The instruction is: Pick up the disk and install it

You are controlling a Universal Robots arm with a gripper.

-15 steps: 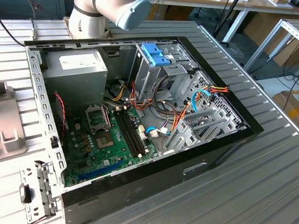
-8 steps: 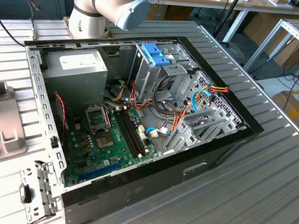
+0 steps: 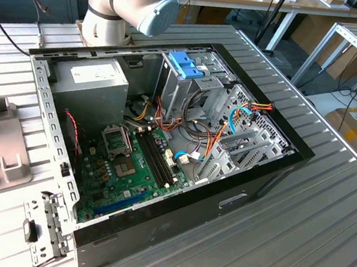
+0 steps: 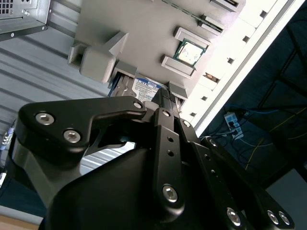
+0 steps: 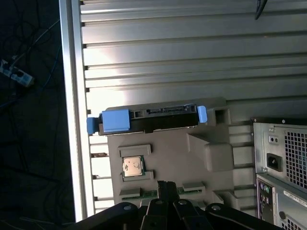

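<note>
the pincer [image 5: 166,185] hangs with its tips together, gripping nothing. the disk [image 5: 158,120] lies just ahead of it in a grey holder [image 5: 192,158] on the bench [image 5: 192,57], its long axis crosswise to the pincer's reach and its blue tab [image 5: 115,120] toward the bench edge.

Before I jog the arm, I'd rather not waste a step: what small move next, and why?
Probably ease the gripper toward the disk. In the first wrist view the disk sits untouched in a slot of the grey holder, and the gripper hangs short of it, with a chip lying between them.
</note>
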